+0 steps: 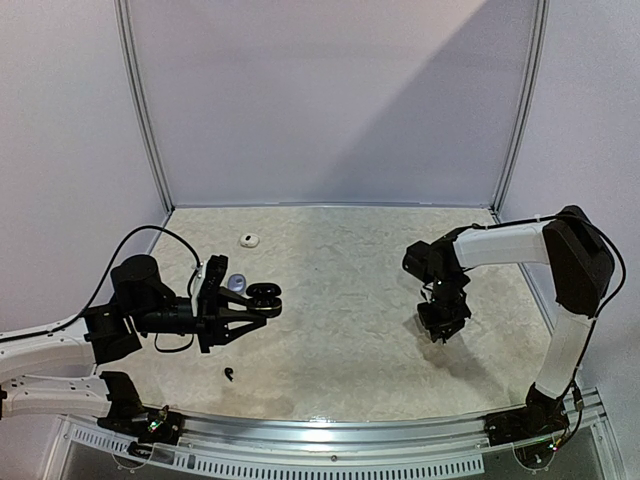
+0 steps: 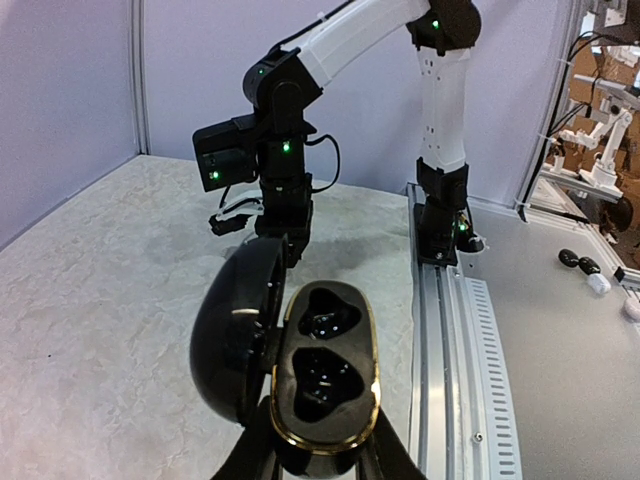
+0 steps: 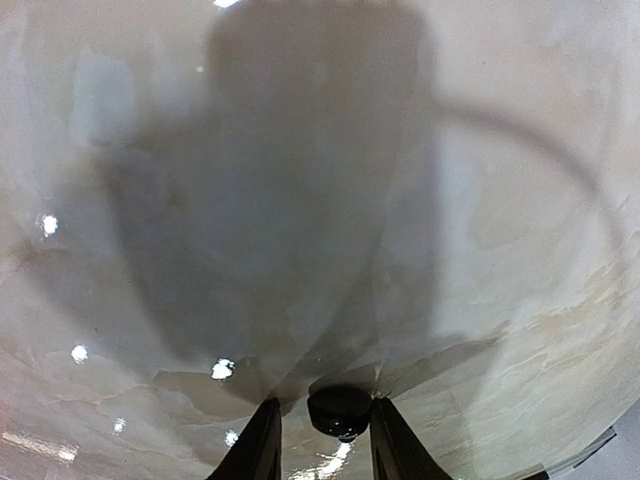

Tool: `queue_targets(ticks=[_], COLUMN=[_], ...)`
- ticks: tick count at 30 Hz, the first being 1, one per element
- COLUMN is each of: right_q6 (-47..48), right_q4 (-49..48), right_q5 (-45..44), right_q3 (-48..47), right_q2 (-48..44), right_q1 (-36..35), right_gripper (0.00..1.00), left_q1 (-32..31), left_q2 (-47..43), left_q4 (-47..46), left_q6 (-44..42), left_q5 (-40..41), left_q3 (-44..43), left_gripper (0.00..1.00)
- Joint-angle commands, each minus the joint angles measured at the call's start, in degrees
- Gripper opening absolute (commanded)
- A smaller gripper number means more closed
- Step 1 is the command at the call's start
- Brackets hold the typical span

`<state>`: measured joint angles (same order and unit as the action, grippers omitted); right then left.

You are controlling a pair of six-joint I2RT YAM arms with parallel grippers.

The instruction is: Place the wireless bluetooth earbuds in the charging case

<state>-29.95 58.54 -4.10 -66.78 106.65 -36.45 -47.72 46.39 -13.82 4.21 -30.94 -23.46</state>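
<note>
My left gripper (image 1: 243, 306) is shut on the open black charging case (image 1: 264, 296) and holds it high above the table. In the left wrist view the gripper (image 2: 320, 458) holds the case (image 2: 325, 375), whose gold-rimmed tray shows two empty sockets, with the lid swung left. My right gripper (image 1: 441, 327) points down at the table. In the right wrist view its jaws (image 3: 324, 404) stand around a black earbud (image 3: 340, 412) that touches the right finger, with a gap at the left finger. Another black earbud (image 1: 230, 374) lies near the left arm.
A small white item (image 1: 247, 239) lies at the back left and a silvery-bluish one (image 1: 236, 283) lies beside the left gripper. The aluminium rail (image 1: 330, 432) runs along the near edge. Small black and white items (image 2: 582, 265) lie beyond the rail in the left wrist view.
</note>
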Motion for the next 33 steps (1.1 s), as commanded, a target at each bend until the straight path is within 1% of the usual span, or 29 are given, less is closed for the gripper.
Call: queue_targets(ticks=[1, 3, 10, 26, 33], right_q6=[2.1, 2.4, 3.4, 8.6, 8.9], right_q4=[-3.8, -3.9, -4.2, -5.0, -4.8], right_q5=[0.0, 0.0, -0.4, -0.5, -0.1], right_q3=[0.1, 0.1, -0.4, -1.7, -2.0], right_q2=[2.2, 2.3, 3.4, 5.1, 5.2], right_q1=[0.7, 0.8, 1.1, 1.2, 1.2], right_gripper=[0.29, 0.27, 0.26, 0.27, 0.19], left_q1=[0.7, 0.7, 0.7, 1.0, 1.0], left_q2=[-0.6, -0.7, -0.6, -0.4, -0.3], left_q4=[0.9, 1.0, 1.2, 1.5, 1.7], left_q6=[-0.9, -0.9, -1.0, -1.3, -1.4], left_q5=[0.1, 0.1, 0.0, -0.1, -0.2], left_q3=[0.4, 0.3, 0.3, 0.0, -0.2], left_gripper=[0.00, 0.00, 0.00, 0.00, 0.00])
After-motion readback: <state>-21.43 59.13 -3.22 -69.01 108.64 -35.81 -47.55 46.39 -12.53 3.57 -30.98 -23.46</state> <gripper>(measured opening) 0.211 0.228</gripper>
